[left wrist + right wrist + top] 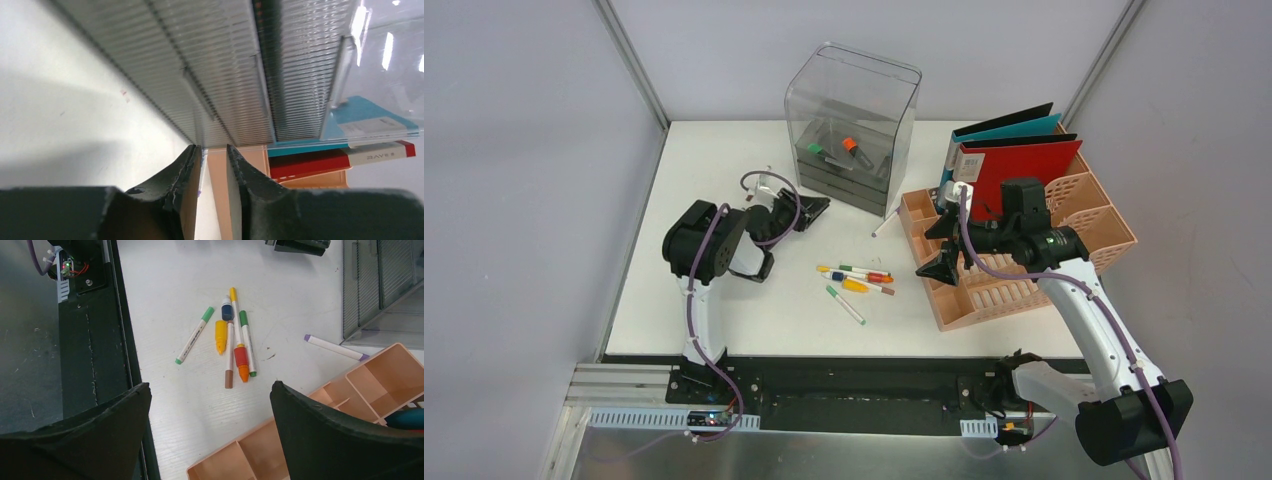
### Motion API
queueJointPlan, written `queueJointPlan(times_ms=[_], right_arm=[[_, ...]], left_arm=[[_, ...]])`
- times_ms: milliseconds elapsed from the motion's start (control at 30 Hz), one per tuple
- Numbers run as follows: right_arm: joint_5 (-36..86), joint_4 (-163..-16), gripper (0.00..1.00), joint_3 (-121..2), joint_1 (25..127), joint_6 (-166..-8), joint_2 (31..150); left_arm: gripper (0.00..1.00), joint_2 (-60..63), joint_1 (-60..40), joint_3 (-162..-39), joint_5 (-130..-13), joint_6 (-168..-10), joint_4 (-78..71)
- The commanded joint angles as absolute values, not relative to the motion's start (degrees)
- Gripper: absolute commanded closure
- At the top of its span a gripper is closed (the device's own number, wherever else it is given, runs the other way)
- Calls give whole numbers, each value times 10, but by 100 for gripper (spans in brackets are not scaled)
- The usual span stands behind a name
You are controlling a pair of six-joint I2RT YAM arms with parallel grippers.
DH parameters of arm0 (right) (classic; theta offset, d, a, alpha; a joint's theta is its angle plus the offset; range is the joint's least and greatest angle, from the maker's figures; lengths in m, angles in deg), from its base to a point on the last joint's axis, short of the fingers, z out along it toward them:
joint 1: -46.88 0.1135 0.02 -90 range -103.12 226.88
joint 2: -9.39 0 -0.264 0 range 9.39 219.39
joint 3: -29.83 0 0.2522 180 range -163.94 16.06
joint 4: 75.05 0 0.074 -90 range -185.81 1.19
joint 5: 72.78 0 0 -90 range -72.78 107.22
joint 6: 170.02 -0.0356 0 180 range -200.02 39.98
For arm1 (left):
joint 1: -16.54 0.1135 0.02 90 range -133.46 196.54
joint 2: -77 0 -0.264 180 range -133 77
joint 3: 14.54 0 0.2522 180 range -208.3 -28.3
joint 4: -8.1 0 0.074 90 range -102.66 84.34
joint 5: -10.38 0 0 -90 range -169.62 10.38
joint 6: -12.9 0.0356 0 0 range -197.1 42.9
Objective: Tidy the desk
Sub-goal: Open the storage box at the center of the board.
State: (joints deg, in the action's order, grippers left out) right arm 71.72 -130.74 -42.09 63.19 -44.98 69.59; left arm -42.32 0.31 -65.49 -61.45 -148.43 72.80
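The desk (724, 300) is a white tabletop. A loose cluster of coloured markers (856, 279) lies at its middle, shown in the right wrist view as green, yellow, orange, brown and blue ones (230, 340). A purple-tipped pen (886, 222) lies apart near the drawer box. My left gripper (817, 207) lies low by the drawer box's front left corner. Its jaws (212, 147) stand a narrow gap apart with nothing between them. My right gripper (936, 248) hovers wide open over the peach rack's near left corner, its jaws (210, 385) empty.
The clear grey drawer box (854, 130) at the back holds a few markers. The peach lattice rack (1024, 270) stands at the right with red and teal binders (1014, 155) upright in it. Grey walls frame the desk, and its black front edge (844, 370) is near.
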Motion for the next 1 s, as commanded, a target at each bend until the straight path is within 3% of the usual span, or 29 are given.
queueJointPlan(times_ms=[0,100,200,967], right_arm=[[738,-1304,8,-415,626,-434,686],[740,-1304,8,-415,625,-435,686],[741,-1303,8,-415,625,-435,687],[744,-1304,8,-415,624,-436,685]], left_arm=[[69,-391,8,-700,-567,-1474,763],[57,-389,8,-715,-564,-1469,764],[51,-394,8,-730,-566,-1472,763],[58,-465,8,-814,-596,-1502,712]])
